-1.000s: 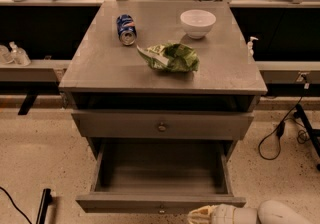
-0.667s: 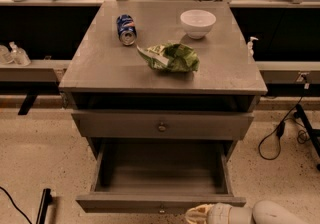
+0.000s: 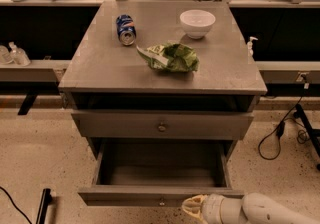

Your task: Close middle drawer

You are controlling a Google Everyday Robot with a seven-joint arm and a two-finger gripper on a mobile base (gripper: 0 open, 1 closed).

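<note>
The middle drawer point(image 3: 125, 195) of the grey cabinet is pulled far out, and its empty grey box shows from above. Its small round knob point(image 3: 161, 202) sits at the centre of the front. The uppermost drawer front point(image 3: 120, 124) above it, with its own knob point(image 3: 161, 127), stands slightly out from the cabinet. My gripper point(image 3: 192, 207), cream-coloured on a white arm point(image 3: 265, 210), comes in from the lower right. It is right at the middle drawer's front, just right of the knob. The lowest drawer is out of view.
On the cabinet top point(image 3: 100, 63) lie a blue soda can point(image 3: 125, 29), a white bowl point(image 3: 197, 22) and a green chip bag point(image 3: 170, 57). A black cable point(image 3: 280, 133) lies on the speckled floor at the right. A dark bar point(image 3: 42, 205) is at lower left.
My gripper has crept slightly left along the middle drawer's front, toward the knob. The drawer has been pushed in a little since before.
</note>
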